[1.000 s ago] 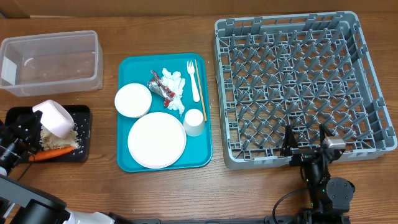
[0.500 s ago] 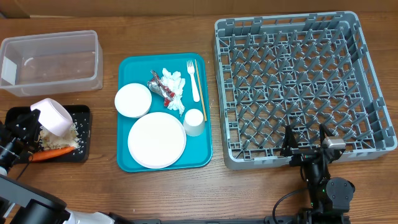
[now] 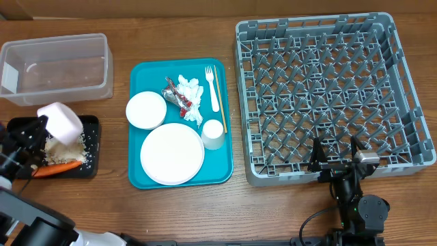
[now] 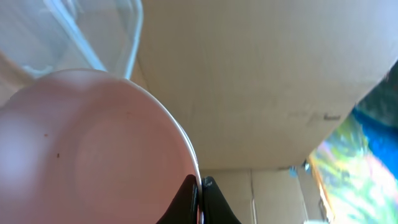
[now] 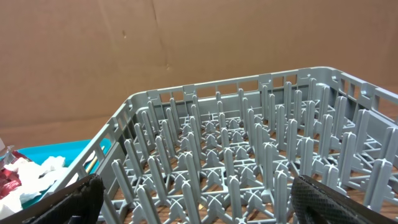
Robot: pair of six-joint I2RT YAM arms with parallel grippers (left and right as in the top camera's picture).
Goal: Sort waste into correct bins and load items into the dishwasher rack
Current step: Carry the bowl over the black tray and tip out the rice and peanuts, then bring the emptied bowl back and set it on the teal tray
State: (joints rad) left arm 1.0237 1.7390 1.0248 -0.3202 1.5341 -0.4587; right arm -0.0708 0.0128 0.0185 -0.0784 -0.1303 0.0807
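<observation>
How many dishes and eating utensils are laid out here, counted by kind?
plate: 1
bowls: 2, the white bowl and the pink bowl
cup: 1
fork: 1
wooden stick: 1
Total: 6

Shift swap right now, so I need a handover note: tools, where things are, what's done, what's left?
Left tool: shut on the pink bowl's rim, bowl tipped above the black tray.
Right tool: open, empty, by the rack's near wall.
Tray contents: rice crumbs, carrot stick; clear tub looks empty.
Teal tray: plate, small white bowl, cup, fork, stick, napkins, wrapper.
Done: food scraps in the black tray. Left: napkins, wrapper, every dish into the empty rack.
</observation>
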